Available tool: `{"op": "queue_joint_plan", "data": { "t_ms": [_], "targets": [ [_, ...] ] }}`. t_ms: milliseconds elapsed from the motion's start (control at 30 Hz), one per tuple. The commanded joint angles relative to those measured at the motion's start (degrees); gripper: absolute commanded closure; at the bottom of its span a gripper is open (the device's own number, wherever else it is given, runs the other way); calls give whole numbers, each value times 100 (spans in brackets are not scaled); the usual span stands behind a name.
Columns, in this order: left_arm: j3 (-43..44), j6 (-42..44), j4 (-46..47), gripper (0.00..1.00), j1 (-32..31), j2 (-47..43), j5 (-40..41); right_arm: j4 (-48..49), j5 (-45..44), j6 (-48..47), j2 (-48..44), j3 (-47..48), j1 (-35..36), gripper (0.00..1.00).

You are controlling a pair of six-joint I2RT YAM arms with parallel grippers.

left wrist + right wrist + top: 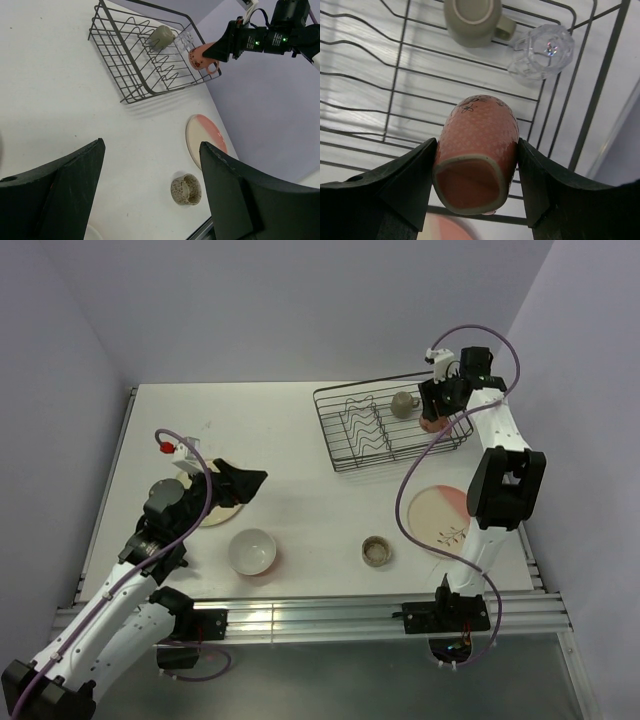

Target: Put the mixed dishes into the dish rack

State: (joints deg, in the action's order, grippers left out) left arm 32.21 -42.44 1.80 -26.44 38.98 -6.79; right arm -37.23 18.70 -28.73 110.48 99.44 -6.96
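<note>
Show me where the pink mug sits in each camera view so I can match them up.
Top external: pink mug in the upper right, at the right end of the dish rack.
Left wrist: upper right, at the rack's right-hand edge.
Right wrist: centre, clamped in the right gripper over the rack wires.
Shared landmark: the olive cup inside the rack, close to the mug.

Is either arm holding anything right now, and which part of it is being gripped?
The right gripper holds the pink mug, clamped across opposite sides of its body, base toward the camera. The left gripper is open and empty.
</note>
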Motion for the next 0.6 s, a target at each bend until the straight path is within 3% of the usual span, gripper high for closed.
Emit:
{"op": "queue_joint_plan", "data": {
  "t_ms": [0, 567],
  "targets": [
    [-48, 104, 83, 17, 33, -84, 72, 260, -393, -572, 192, 532, 11, 96],
    [14, 60, 83, 17, 33, 101, 90, 427, -639, -651, 1336, 1165, 11, 94]
  ]
}}
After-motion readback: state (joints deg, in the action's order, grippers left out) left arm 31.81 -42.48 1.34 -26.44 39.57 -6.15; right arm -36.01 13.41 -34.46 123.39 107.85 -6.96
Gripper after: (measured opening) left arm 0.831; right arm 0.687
